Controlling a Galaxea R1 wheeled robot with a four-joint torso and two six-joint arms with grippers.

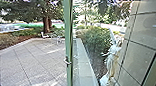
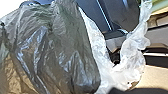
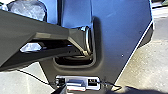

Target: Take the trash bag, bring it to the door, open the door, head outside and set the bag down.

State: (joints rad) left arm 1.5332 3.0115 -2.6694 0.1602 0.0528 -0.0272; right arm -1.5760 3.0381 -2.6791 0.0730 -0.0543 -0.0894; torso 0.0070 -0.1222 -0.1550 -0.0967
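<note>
In the left wrist view the trash bag (image 2: 67, 50) shows large: dark, crinkled plastic, with a translucent white plastic part (image 2: 135, 55) beside it. How the bag is held cannot be made out. The door frame's green upright (image 1: 68, 40) stands near the middle of the head view, with a handle (image 1: 67, 61) on it. The right wrist view has the robot's own dark body, and a bit of pale translucent plastic (image 3: 28, 9) lies beyond the arm.
Outside, a paved yard (image 1: 30, 61) spreads to the left. On the right are a low stone ledge (image 1: 85, 71), shrubs (image 1: 94, 41), a white statue (image 1: 111, 62) and a tiled wall (image 1: 138, 50). Farther off stands a tree (image 1: 46, 23).
</note>
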